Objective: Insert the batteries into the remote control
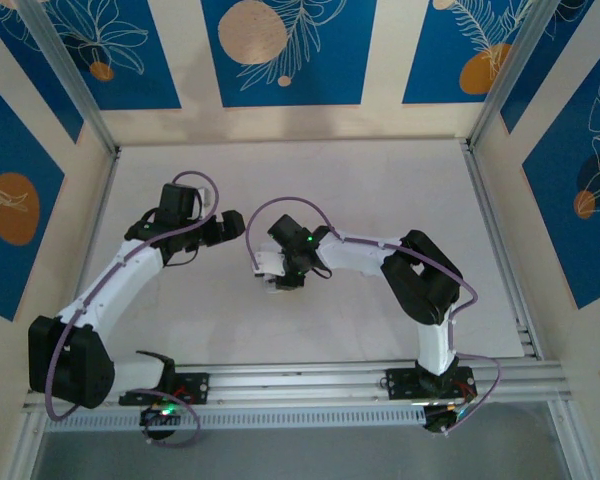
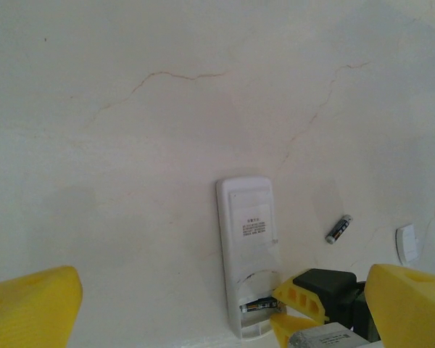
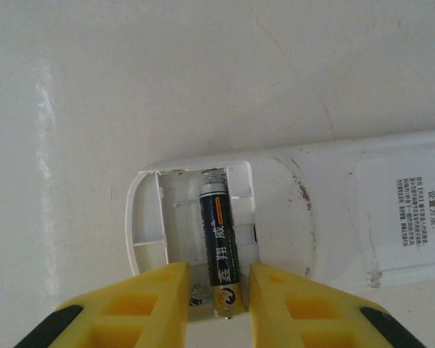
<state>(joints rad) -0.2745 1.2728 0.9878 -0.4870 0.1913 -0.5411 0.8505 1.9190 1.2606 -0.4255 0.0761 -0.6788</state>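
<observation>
Remote (image 2: 250,239) lies face down on table (image 2: 130,145), battery slot (image 3: 156,225) bare. One battery (image 3: 219,232) sits in slot. Right gripper (image 3: 219,279) fingers a little apart, one each side of it, not squeezing. Other battery (image 2: 338,228) lies on table near remote. Left gripper (image 2: 221,290) spread wide, holding nothing.

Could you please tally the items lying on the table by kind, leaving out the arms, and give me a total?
White rectangular plastic remote control: 1
Small dark cylindrical batteries: 2 (one in the remote's open compartment, one lying apart beside the remote)
Small white flat plastic piece, possibly the battery cover: 1
Total: 4
</observation>
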